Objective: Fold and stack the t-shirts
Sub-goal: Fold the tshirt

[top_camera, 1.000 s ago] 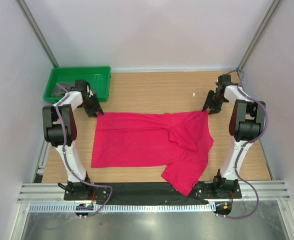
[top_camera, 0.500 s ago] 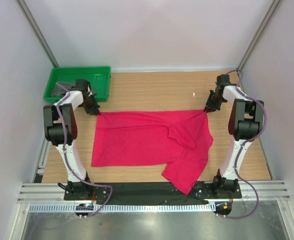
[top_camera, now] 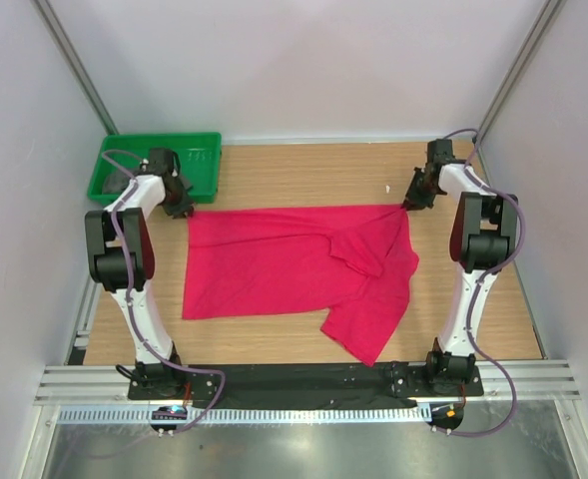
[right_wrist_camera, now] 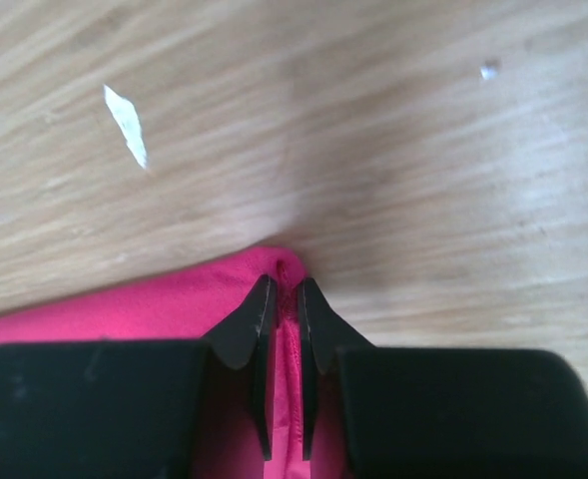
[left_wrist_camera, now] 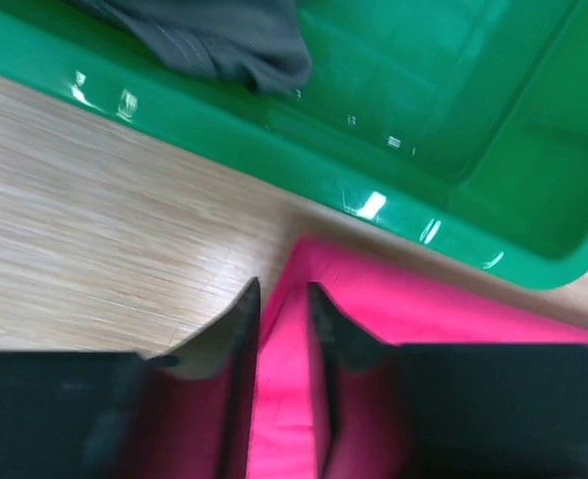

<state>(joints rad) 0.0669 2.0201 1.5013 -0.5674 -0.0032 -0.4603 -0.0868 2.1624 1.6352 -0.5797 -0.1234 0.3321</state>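
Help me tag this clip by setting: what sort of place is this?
Likely a lab robot cell, not a home: plain white panels enclose a wooden table, a left arm and right arm stand bolted by a metal rail, and a red t-shirt lies spread between them.

Top external: mounted high at the near edge, facing down over the whole table [top_camera: 303,175]. Left wrist: very close, looking past left gripper [left_wrist_camera: 283,294] at red t-shirt [left_wrist_camera: 423,309] corner and green tray [left_wrist_camera: 453,110]. Right wrist: equally close, right gripper [right_wrist_camera: 287,289] at the opposite corner. Both corners show from above.
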